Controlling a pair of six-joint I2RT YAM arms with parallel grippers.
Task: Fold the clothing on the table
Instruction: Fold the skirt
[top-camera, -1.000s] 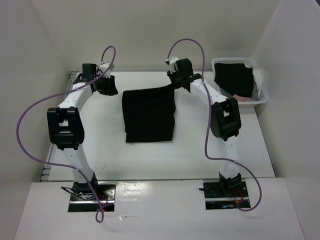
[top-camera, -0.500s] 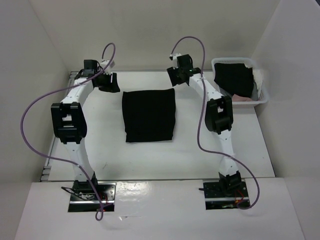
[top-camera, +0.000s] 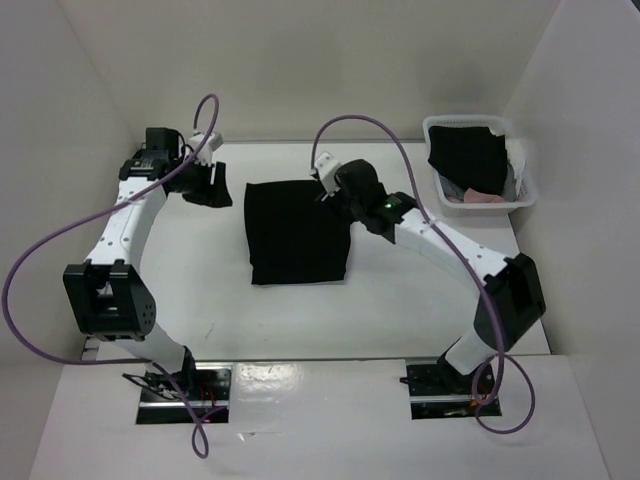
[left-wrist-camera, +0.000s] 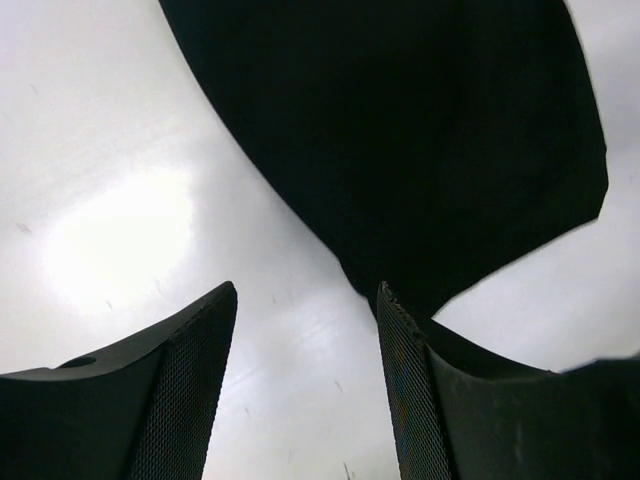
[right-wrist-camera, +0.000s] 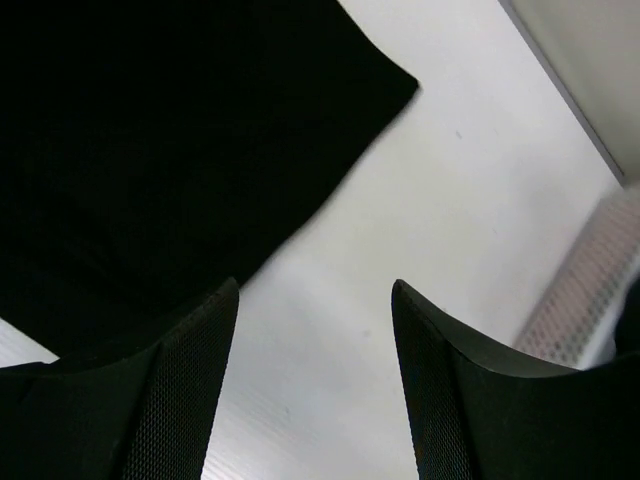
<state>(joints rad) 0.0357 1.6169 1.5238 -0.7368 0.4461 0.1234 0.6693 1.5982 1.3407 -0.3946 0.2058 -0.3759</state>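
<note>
1. Between the two claws, the black clothing (top-camera: 298, 232) lies flat on the white desk (top-camera: 420, 290), nearly square, with no clear long axis.
2. Left claw (left-wrist-camera: 305, 295): wide and empty, a corner of the garment just beyond its right fingertip.
3. Right claw (right-wrist-camera: 315, 290): wide and empty, at the far right corner, cloth spreading to its left.
4. My judgement: the right arm is nearer for the next fold.

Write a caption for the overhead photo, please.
Left pincer and right pincer, both open, flank black clothing on the table.
</note>
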